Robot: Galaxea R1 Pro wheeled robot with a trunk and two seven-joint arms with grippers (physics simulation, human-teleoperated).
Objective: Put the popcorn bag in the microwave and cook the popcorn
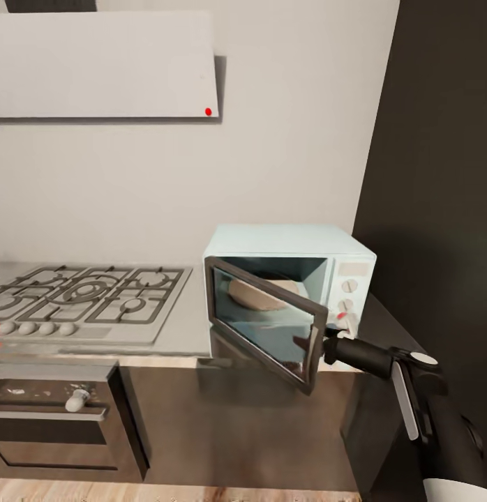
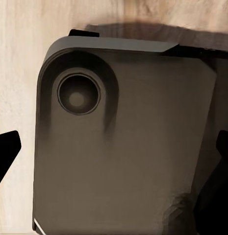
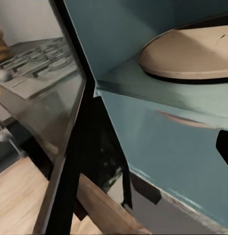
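Hood (image 1: 104, 66), flat and white, hangs on the pale wall at upper left, a red dot at its lower right corner. Below it we note the steel gas hob (image 1: 83, 300) set into the grey tabletop (image 1: 191, 328), with a black oven (image 1: 55, 418) under it in the dark cabinet fronts.

Right of the hob stands the microwave (image 1: 292, 279), pale blue-white, on the same tabletop. Its door (image 1: 264, 324) is swung partly open toward us, hinged at its left side. Inside we see the round tan turntable (image 3: 192, 54) through the opening; the popcorn bag cannot be made out in the cavity.

Our right arm reaches in from the lower right. The right hand (image 1: 332, 346) sits at the free edge of the door, just below the knobs (image 1: 349, 294); whether it is open or closed we cannot tell.

From the left wrist, black fingertips (image 2: 7, 147) stand wide apart at both edges, so the left hand is open and empty above the robot's dark base (image 2: 123, 147) and the wooden floor (image 2: 20, 58).
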